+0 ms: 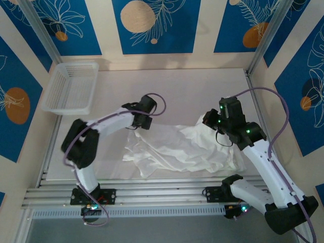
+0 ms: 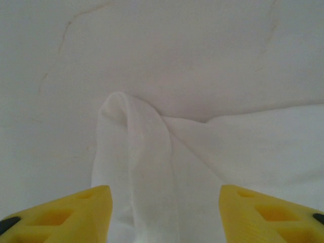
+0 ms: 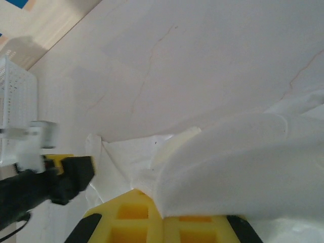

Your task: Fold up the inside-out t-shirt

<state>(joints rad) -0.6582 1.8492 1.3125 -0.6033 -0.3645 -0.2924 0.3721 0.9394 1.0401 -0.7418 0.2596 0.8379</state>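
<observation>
T-shirt (image 2: 136,152) fold inside released left claw (image 2: 164,202), another part clenched in right claw (image 3: 162,217).

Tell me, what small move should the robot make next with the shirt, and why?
Probably lower the left gripper and close it on the shirt: its fingers stand apart around a loose ridge of the shirt, gripping nothing, while the right gripper is shut on the crumpled shirt's other side.

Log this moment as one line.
left fingers: open astride t-shirt fold | right fingers: shut on t-shirt | t-shirt: crumpled
</observation>
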